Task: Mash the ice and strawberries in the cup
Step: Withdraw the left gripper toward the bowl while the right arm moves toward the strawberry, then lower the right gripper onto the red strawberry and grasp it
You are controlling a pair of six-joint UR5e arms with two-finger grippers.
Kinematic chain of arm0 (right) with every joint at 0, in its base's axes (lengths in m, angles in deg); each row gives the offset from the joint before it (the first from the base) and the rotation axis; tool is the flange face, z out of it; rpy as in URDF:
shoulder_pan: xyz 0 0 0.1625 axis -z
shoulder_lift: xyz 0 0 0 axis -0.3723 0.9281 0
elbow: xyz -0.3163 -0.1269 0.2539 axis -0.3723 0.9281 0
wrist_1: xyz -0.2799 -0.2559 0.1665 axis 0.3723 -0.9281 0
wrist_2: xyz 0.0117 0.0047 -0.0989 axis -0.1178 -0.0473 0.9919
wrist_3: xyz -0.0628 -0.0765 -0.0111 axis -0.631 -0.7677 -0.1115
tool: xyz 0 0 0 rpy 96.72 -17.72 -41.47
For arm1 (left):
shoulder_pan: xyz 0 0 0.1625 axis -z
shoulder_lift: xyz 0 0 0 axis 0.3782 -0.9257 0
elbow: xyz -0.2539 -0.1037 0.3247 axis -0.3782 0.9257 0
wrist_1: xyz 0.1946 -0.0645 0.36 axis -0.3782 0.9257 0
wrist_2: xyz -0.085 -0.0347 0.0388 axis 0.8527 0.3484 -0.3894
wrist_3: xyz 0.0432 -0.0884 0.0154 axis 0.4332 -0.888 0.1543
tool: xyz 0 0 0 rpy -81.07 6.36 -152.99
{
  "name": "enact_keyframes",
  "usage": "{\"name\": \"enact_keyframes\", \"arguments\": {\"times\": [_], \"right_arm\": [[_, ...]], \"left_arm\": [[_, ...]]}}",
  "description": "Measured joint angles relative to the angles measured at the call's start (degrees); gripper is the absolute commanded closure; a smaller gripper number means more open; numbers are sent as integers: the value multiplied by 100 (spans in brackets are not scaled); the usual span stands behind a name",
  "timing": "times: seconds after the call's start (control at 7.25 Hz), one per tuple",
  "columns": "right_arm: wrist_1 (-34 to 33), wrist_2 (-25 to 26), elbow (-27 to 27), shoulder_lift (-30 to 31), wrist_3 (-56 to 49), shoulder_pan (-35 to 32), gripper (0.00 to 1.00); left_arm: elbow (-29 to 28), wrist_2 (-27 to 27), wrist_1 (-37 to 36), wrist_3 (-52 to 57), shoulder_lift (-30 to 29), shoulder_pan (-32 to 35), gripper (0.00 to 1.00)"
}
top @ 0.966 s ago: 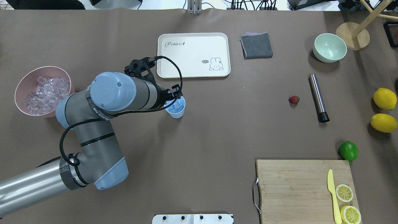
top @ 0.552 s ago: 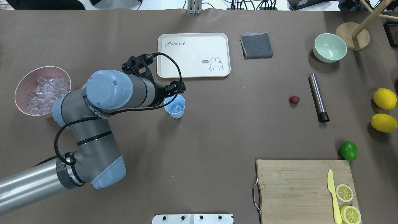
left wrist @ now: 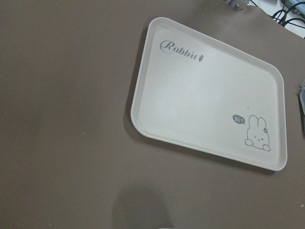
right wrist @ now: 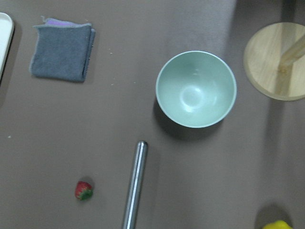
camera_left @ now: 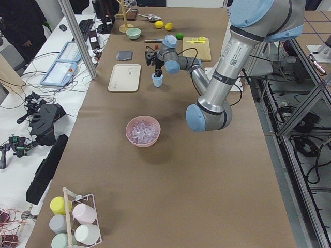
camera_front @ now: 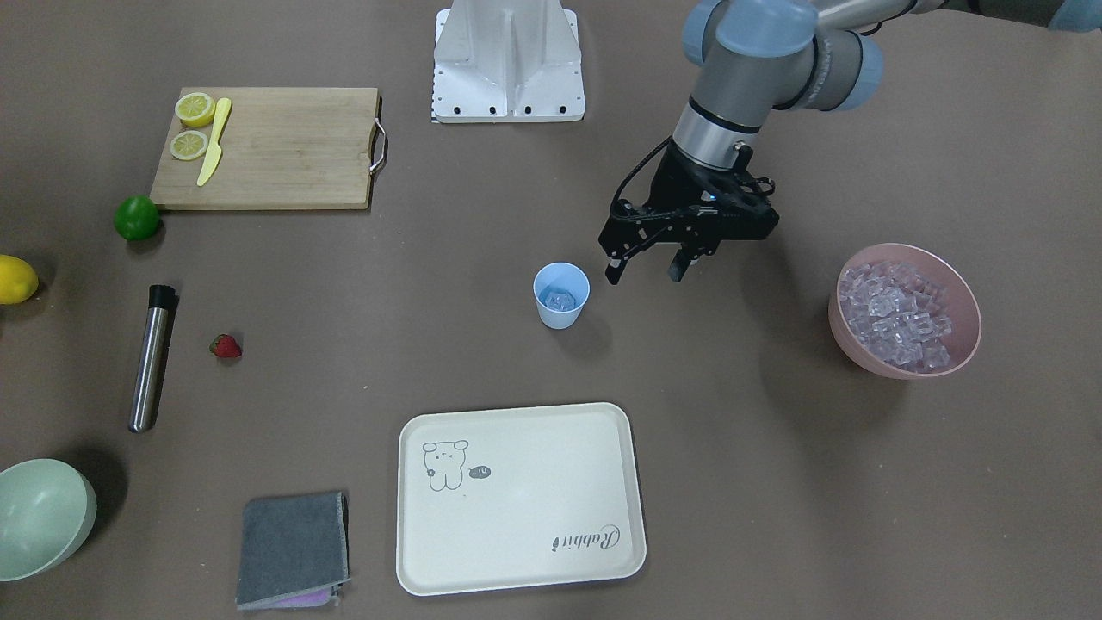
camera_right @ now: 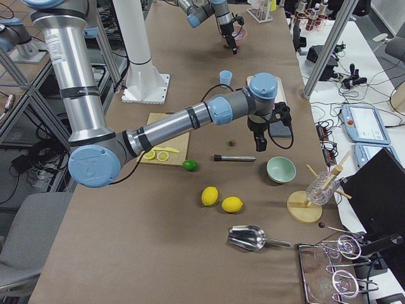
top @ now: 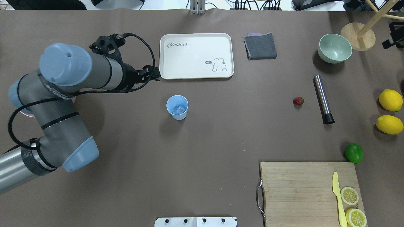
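Observation:
The light-blue cup (top: pixel 177 107) (camera_front: pixel 561 295) stands upright mid-table with an ice cube (top: pixel 179 109) in it. More ice (camera_front: pixel 900 314) fills the pink bowl (camera_front: pixel 861 355) at the robot's left. My left gripper (camera_front: pixel 644 275) hangs open and empty above the table between cup and pink bowl, close beside the cup. In the overhead view its fingers are partly hidden under the wrist. The strawberry (top: pixel 298 101) (right wrist: pixel 84 190) lies on the table to the right, next to a steel muddler (top: pixel 323 99). My right gripper (camera_right: pixel 261 142) hovers high above that area; it is open.
A cream rabbit tray (top: pixel 196 55) lies behind the cup, a folded grey cloth (top: pixel 260 46) and a pale green bowl (top: pixel 334 48) further right. Two lemons (top: pixel 390 100), a lime (top: pixel 353 152) and a cutting board (top: pixel 300 189) with a knife and lemon slices occupy the right side.
My left arm has swung away from over the cup, back toward the pink bowl. The cup now stands uncovered with ice in it.

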Motion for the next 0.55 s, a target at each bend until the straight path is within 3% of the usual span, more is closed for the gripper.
{"name": "enact_keyframes", "arguments": {"times": [0.28, 0.55], "right_arm": [[1033, 600, -45, -225, 1374, 1079, 0], [1992, 1616, 58, -314, 2486, 2243, 0]], "left_arm": [[217, 636, 7, 579, 470, 498, 3], [523, 1238, 33, 1081, 970, 954, 3]]}}
